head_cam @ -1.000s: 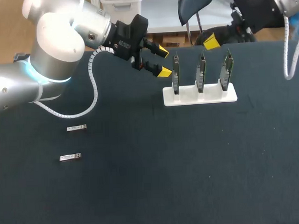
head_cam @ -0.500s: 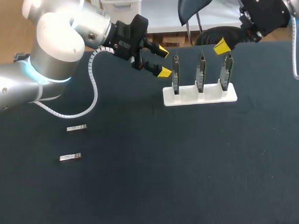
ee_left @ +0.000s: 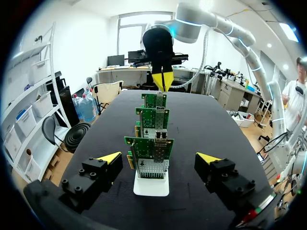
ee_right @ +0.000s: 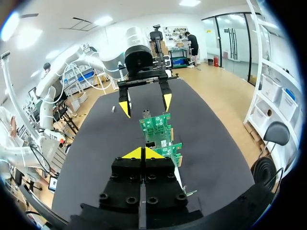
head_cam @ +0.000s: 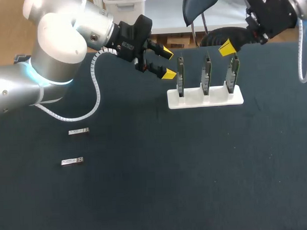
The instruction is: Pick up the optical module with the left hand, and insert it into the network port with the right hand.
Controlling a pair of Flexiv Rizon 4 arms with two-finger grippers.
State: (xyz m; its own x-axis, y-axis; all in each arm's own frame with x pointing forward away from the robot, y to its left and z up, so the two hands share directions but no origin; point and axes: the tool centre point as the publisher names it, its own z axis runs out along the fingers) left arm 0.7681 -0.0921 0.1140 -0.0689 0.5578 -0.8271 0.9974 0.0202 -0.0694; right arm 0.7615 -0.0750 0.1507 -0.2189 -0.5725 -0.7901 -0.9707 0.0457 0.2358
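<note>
Optical modules [head_cam: 78,131] unmoved, left tool [head_cam: 167,63] released, right tool [head_cam: 228,48] clenched, now nearer cards [head_cam: 206,78]

A robotics lab: my left arm [head_cam: 55,48] and right arm [head_cam: 278,9] hang over a dark counter [head_cam: 170,170] bearing network cards [head_cam: 206,73] upright in a white stand [head_cam: 193,99].

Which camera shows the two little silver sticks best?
The head view: both optical modules lie in plain sight. The right wrist view shows only a far-off speck, perhaps one; the left wrist view, neither.
</note>
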